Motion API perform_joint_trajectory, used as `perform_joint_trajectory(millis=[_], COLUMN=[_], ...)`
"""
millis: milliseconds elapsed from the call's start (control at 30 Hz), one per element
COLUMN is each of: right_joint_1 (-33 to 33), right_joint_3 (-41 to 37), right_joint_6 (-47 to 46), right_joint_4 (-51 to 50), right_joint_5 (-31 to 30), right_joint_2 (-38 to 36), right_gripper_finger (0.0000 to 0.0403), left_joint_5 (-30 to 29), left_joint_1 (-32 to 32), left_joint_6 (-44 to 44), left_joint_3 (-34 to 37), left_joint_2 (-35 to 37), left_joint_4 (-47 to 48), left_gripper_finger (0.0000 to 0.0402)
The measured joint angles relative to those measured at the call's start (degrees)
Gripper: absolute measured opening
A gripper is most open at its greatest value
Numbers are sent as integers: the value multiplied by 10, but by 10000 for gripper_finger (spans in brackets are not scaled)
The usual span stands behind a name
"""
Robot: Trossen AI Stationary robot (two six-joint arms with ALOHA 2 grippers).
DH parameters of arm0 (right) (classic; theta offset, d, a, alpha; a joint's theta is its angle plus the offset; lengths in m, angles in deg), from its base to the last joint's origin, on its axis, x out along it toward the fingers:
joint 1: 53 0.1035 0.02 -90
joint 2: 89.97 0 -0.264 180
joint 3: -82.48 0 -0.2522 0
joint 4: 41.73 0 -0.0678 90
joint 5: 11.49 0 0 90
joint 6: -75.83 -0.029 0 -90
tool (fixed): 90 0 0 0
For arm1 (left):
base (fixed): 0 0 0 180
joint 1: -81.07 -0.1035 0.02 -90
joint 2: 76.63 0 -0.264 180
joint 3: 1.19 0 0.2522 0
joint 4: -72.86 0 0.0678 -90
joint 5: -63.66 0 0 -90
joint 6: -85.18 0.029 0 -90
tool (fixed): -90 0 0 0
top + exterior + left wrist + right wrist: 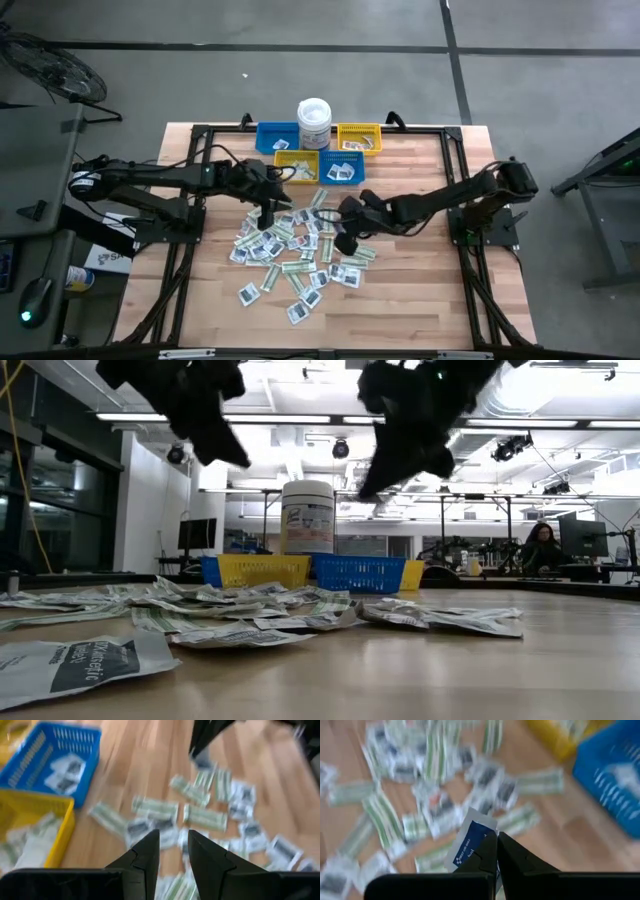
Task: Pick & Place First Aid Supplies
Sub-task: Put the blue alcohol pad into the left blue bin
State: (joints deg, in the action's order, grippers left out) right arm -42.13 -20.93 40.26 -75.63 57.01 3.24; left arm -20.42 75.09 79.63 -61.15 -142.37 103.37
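The right gripper (496,851) has its two dark fingers pressed together on a small flat white paper packet with a dark blue printed panel (470,840), which sticks out from between the tips. In the low view that gripper hangs clear above the worktop, so I judge the packet is lifted and on its way to a bin. Under and around those fingers lies the loose heap of first aid packets (295,255), white squares with dark print mixed with longer pale green-and-white strips, spread over the pale wooden slatted worktop (420,300).

The left gripper (172,851) hovers over the same heap on its near-bin edge with its fingers a little apart and nothing between them; green-and-white strips and white squares lie just beyond its tips.

Farther out from both pairs of fingers stands a cluster of small plastic mesh bins. The blue bin nearest the heap (343,171) holds a few white square packets. The yellow bin beside it (296,166) holds some pale packets, apparently strips. Behind them, a second yellow bin (359,138) has a few pieces in it, and a second blue bin (277,136) has a white packet or two in it. A white lidded plastic tub (314,123) stands between the rear bins.

By this showing the sorting is early: a handful of packets are binned, dozens remain on the worktop.
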Motion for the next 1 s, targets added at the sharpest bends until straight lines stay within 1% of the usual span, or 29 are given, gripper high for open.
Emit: perform_joint_trajectory(millis=[267, 400, 500, 667, 833, 1000], right_joint_1=[-1, -5, -14, -28, -41, -50], right_joint_3=[0, 0, 0, 1, 1, 1], right_joint_6=[71, 119, 160, 223, 256, 287], right_joint_4=[116, 170, 202, 251, 276, 300], right_joint_5=[-97, -128, -135, -130, -121, -110], right_joint_2=[-36, -51, -64, -68, -68, -68], right_gripper_finger=[1, 1, 1, 2, 2, 1], left_joint_5=[3, 6, 7, 4, -27, -50], left_joint_1=[0, 0, 0, 0, 0, 0], left_joint_6=[-23, -25, -39, -66, -102, -107], left_joint_3=[0, 0, 0, 0, 0, 0], left_joint_2=[0, 0, 0, 0, 0, 0], left_joint_4=[-109, -143, -165, -221, -293, -303], left_gripper_finger=[103, 103, 103, 103, 103, 103])
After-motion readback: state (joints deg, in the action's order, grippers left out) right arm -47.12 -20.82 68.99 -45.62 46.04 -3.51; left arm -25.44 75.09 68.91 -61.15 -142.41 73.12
